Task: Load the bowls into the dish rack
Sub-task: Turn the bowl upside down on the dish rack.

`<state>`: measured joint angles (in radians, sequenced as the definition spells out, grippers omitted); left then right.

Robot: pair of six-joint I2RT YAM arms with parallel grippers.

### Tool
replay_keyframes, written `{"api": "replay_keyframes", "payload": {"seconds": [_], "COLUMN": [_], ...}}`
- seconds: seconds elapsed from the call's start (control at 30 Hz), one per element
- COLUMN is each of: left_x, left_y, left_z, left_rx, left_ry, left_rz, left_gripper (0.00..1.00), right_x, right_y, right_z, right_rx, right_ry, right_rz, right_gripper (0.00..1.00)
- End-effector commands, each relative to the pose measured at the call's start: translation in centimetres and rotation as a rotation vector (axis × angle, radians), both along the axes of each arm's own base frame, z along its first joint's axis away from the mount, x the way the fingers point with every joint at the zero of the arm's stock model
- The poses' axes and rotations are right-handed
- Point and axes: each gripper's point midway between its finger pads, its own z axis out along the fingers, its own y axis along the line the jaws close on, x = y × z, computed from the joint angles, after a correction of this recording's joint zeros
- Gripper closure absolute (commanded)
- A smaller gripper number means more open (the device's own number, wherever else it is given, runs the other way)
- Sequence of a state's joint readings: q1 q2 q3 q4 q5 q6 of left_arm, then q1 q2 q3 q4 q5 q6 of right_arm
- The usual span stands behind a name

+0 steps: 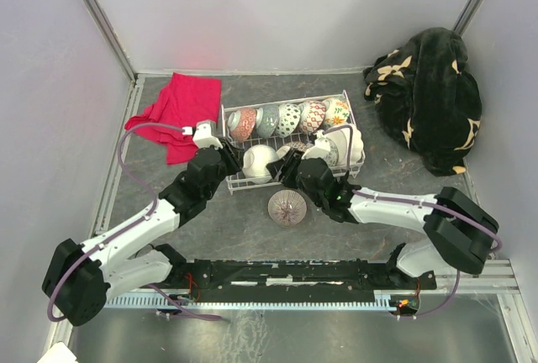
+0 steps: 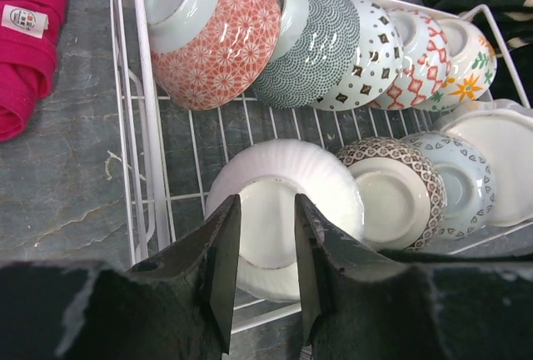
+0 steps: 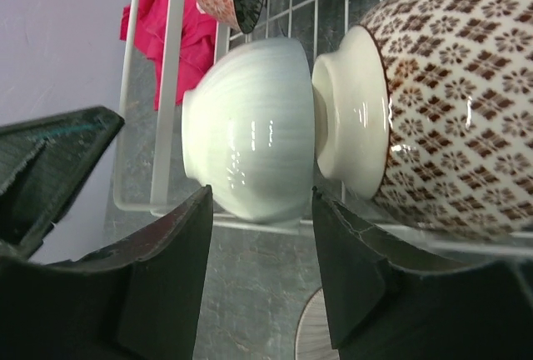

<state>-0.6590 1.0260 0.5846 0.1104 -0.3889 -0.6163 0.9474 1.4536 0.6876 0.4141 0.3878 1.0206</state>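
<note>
Grey stone-veined desk [image 1: 244,228]; glossy ribbed white bowl [image 2: 275,177] in wire rack [image 3: 169,85] lies just beyond both jaws, parted, empty.

Perhaps nine patterned bowls [image 2: 218,39] on edge inside white wire dish rack [image 2: 148,127]; one bowl [image 1: 287,207] outside.
</note>
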Motion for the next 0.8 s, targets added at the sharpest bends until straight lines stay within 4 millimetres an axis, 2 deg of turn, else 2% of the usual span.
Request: {"api": "replay_keyframes", "payload": {"seconds": [0.0,0.2,0.33,0.57,0.77], "left_x": [0.6,0.5,0.4,0.3,0.2], "left_y": [-0.1,0.0,0.4,0.8,1.0], "left_z": [4.3,4.4,4.7,5.2,5.3], "left_rx": [-0.063,-0.061,-0.058,-0.06,-0.059], "left_ry": [-0.106,-0.107,-0.118,-0.131,-0.133], "left_rz": [0.019,0.019,0.034,0.042,0.046], "left_gripper": [0.6,0.59,0.59,0.58,0.58], "right_x": [-1.8,-3.3,-5.5,-9.9,-12.1], "right_y": [-1.8,-1.4,-0.9,-1.8,-2.2], "right_z": [-0.6,1.7,2.4,1.2,-0.8], "right_rx": [-0.125,-0.157,-0.218,-0.391,-0.563], "right_ry": [0.001,-0.047,-0.064,-0.066,-0.09], "right_rz": [0.016,0.073,0.159,0.326,0.4], "right_gripper": [0.41,0.4,0.4,0.42,0.43]}}
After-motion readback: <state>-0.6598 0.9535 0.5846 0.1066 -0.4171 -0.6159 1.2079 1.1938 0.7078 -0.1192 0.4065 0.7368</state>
